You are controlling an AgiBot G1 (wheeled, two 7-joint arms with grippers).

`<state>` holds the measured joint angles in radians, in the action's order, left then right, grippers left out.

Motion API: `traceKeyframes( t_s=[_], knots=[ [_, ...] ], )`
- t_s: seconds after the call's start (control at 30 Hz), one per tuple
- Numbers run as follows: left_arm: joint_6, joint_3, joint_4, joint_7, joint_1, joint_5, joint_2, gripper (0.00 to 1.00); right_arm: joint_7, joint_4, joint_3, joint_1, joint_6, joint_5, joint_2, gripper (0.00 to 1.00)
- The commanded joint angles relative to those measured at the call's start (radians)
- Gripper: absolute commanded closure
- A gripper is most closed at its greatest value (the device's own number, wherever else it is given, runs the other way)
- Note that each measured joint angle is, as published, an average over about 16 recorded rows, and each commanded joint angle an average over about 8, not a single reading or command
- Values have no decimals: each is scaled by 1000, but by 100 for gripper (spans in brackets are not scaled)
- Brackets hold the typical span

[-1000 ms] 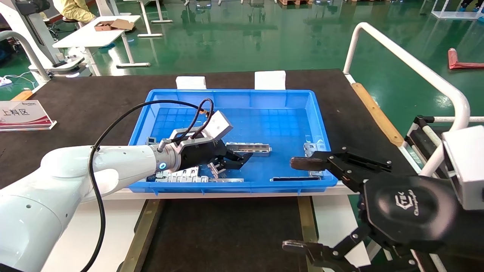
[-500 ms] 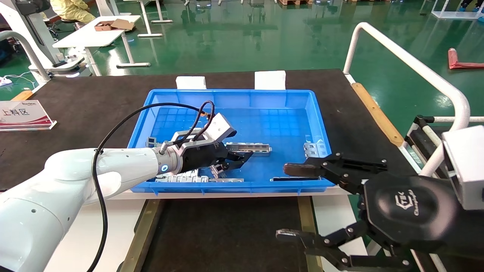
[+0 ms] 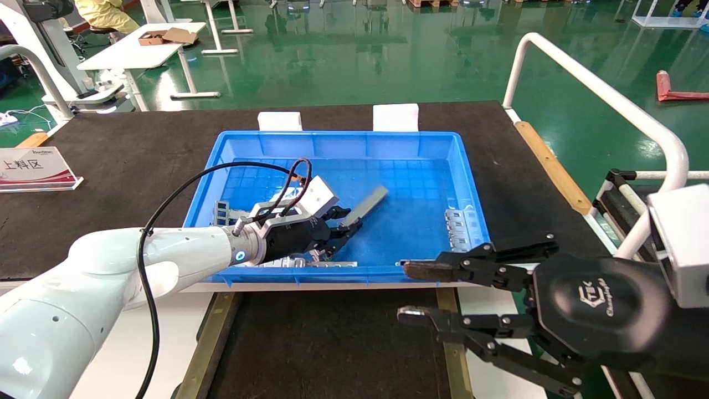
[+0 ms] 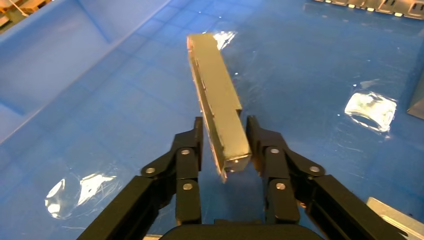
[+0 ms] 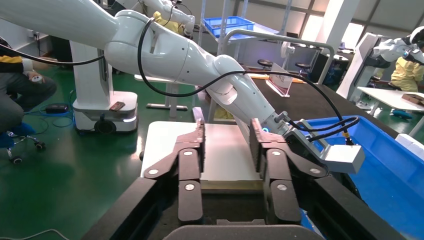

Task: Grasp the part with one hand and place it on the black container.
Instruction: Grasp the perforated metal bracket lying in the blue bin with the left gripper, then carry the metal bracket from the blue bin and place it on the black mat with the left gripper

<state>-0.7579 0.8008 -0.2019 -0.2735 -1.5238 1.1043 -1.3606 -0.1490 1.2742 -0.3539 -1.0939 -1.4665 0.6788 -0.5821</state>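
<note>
Part (image 3: 365, 204) clamped in left end effector (image 3: 339, 224) over blue crate (image 3: 354, 145), long axis pointing away; black container (image 3: 332, 343) lies nearer robot. Right end effector (image 3: 412, 293) closing, fingers apart.

The left claw (image 3: 339, 230) is over the crate (image 3: 354, 145) on the tabletop (image 3: 138, 144), the part (image 3: 365, 203) slanting away beyond it. More metal pieces (image 3: 458, 227) lie in the crate to its right. Nearer than the claw lies the black container (image 3: 327, 343), with the right claw (image 3: 412, 293) over its right edge.
</note>
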Motion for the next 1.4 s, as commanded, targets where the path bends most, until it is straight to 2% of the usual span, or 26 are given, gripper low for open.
traceKeyframes(
  t_s=[0.03, 0.63, 0.9, 1.13, 1.4],
  knots=[
    [2, 6, 1, 0, 1, -7, 0, 100, 0, 0, 0, 0, 0, 0, 0, 100],
    [7, 43, -5, -6, -9, -75, 1, 100, 0, 0, 0, 0, 0, 0, 0, 100],
    [-45, 32, -12, -6, -37, -140, 6, 100, 0, 0, 0, 0, 0, 0, 0, 100],
    [-213, 12, -11, -24, -65, -199, 34, 100, 0, 0, -1, 0, 0, 0, 0, 100],
    [-553, -13, -23, -52, -64, -261, 108, 100, 0, 0, -1, 0, 0, 0, 0, 100]
  ],
)
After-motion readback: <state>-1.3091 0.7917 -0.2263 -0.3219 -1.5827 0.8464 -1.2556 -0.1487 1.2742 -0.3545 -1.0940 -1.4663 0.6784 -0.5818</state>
